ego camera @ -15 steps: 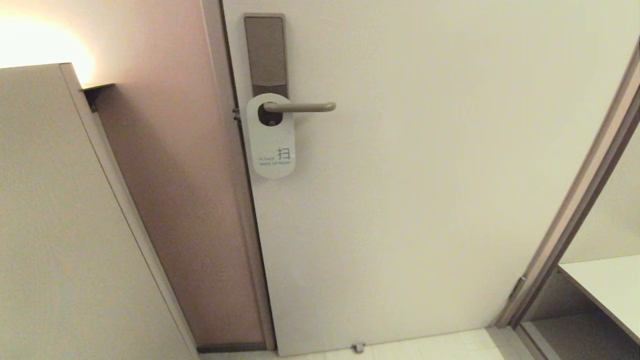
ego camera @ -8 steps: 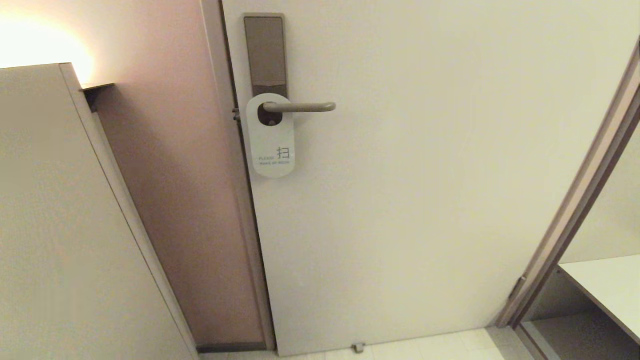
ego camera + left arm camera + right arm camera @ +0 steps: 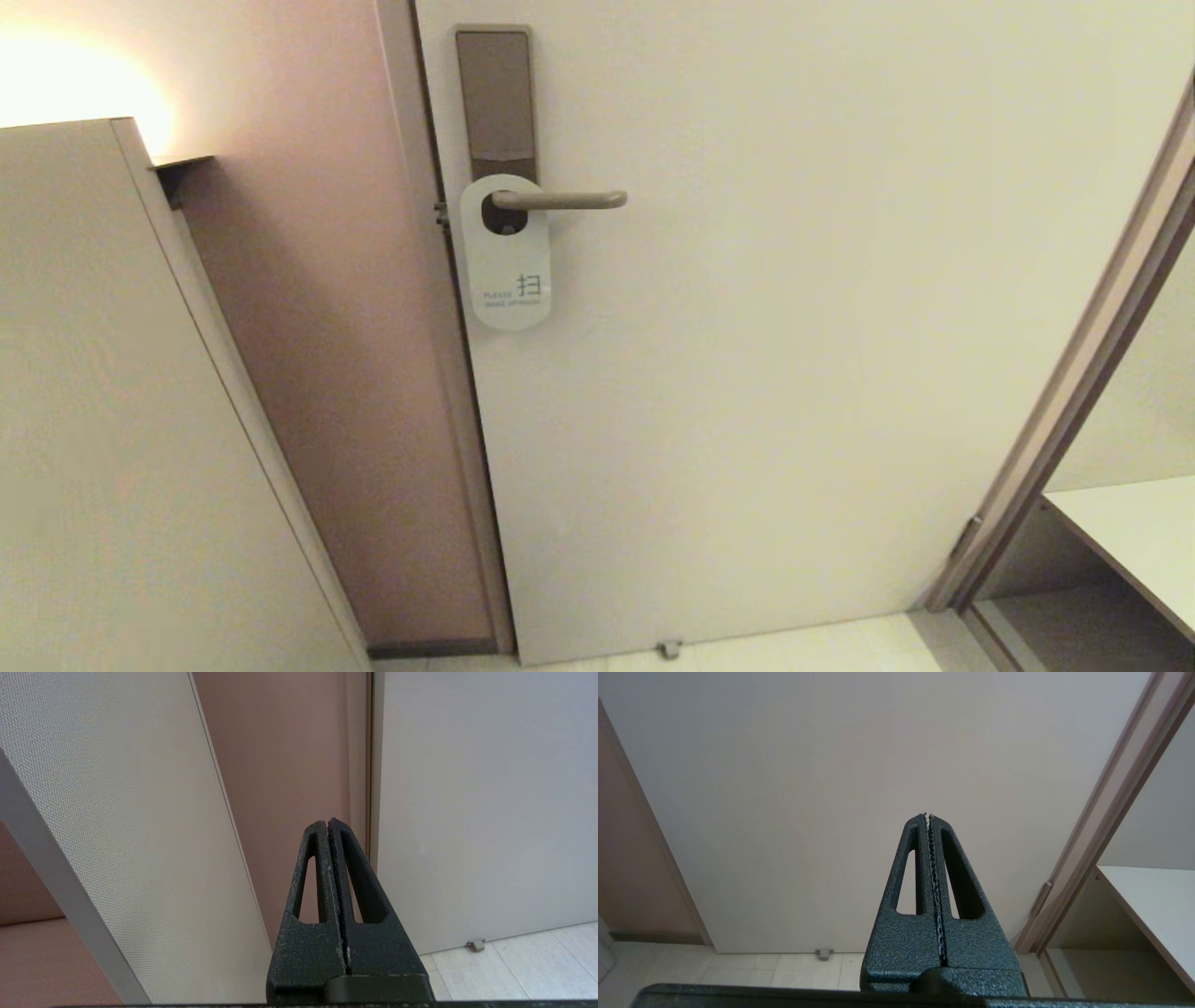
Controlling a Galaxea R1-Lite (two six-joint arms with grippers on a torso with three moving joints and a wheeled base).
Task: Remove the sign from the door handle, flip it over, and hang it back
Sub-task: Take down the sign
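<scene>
Looking through the head camera, I saw the sign (image 3: 505,254) hanging on the door handle (image 3: 560,199), its oval hole threaded over the lever close to the backplate (image 3: 496,93). The white face was turned outward, with small grey lettering and a larger character near its lower end; the lettering was too small for me to read surely. The card hung straight down, flat against the pale door (image 3: 794,327), covering the lower part of the backplate. The lever ran level toward the robot's right, its rounded end free.

Neither arm showed in the head view. On the left wrist camera, the left gripper (image 3: 329,822) had its two black fingers pressed together with nothing between them, pointing at the brownish wall strip beside the door's edge, low down near the floor tiles. A textured pale panel (image 3: 117,835) leaned across that side. The right gripper (image 3: 927,816) was likewise closed tight and empty, its toothed pads meeting, aimed at the lower part of the door. A small metal door stop (image 3: 824,953) sat at the door's foot, and a door frame (image 3: 1111,812) with a white shelf (image 3: 1153,896) beyond it stood off to the right. Both grippers were well apart from the sign and handle.
</scene>
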